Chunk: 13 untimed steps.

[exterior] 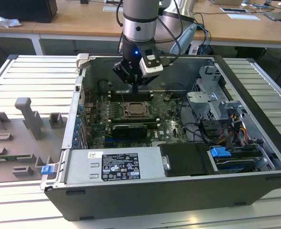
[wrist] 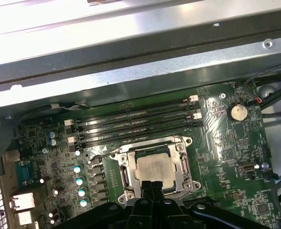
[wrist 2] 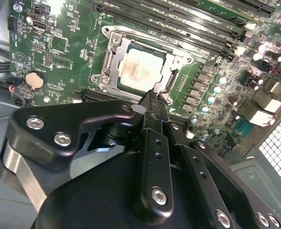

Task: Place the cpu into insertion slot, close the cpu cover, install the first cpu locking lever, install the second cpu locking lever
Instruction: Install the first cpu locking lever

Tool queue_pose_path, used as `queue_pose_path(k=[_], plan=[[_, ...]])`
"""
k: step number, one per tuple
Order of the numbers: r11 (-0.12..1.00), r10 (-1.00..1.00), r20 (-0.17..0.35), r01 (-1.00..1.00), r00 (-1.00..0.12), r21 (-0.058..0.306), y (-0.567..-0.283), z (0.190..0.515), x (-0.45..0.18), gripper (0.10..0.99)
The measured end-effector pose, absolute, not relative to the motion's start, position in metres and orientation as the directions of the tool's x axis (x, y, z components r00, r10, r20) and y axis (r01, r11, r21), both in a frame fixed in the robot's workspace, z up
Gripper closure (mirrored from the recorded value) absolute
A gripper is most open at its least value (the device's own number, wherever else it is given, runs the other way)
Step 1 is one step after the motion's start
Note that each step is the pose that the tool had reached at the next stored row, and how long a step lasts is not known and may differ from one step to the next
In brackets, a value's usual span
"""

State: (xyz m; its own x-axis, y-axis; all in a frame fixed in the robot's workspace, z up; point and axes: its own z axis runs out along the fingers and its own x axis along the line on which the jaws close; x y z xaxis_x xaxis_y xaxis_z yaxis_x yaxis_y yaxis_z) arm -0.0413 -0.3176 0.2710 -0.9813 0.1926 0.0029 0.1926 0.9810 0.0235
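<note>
The cpu (wrist 2: 139, 68) (wrist: 155, 169), a small square chip with a silvery-beige top, lies flat in the insertion slot (exterior: 134, 110) on the green motherboard (wrist: 226, 143). The silver cpu cover (wrist: 152, 147) (wrist 2: 113, 57) lies down as a frame around the chip. A thin wire lever (wrist: 102, 156) runs along one side of the socket. My gripper (exterior: 135, 89) (wrist 2: 152, 98) (wrist: 153, 185) hangs just above the socket's edge, beside the chip. Its black fingers are shut together with nothing between them.
Long black memory slots (wrist: 135, 121) (wrist 2: 188, 19) run beside the socket. A coin battery (wrist: 237, 112) sits on the board. The case wall (wrist: 131, 62) rises close behind. A black graphics card (exterior: 129, 130), power supply (exterior: 114, 166) and drive cage (exterior: 210, 90) crowd the case.
</note>
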Motion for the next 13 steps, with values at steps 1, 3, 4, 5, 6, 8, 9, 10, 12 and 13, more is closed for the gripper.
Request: queue_pose_path(k=[1,3,4,5,6,8,9,10,12,13], plan=[[0.981,0.193,0.003,0.193,-0.981,0.024,-0.3176,0.2710,-0.0416,0.980],[0.981,0.193,0.003,0.193,-0.981,0.024,-0.3176,0.2710,-0.0417,0.980],[0.981,0.193,0.003,0.193,-0.981,0.025,-0.3176,0.2710,-0.0418,0.980],[0.981,0.193,0.003,0.193,-0.981,0.025,-0.3176,0.2710,-0.0422,0.980],[0.981,0.193,0.003,0.193,-0.981,0.025,-0.3176,0.2710,-0.0423,0.980],[0.981,0.193,0.003,0.193,-0.981,0.025,-0.3176,0.2710,-0.0424,0.980],[0.981,0.193,0.003,0.193,-0.981,0.025,-0.3176,0.2710,-0.0425,0.980],[0.981,0.193,0.003,0.193,-0.981,0.025,-0.3176,0.2710,-0.0426,0.980],[0.981,0.193,0.003,0.193,-0.981,0.025,-0.3176,0.2710,-0.0429,0.980],[0.981,0.193,0.003,0.193,-0.981,0.025,-0.3176,0.2710,-0.0432,0.980]])
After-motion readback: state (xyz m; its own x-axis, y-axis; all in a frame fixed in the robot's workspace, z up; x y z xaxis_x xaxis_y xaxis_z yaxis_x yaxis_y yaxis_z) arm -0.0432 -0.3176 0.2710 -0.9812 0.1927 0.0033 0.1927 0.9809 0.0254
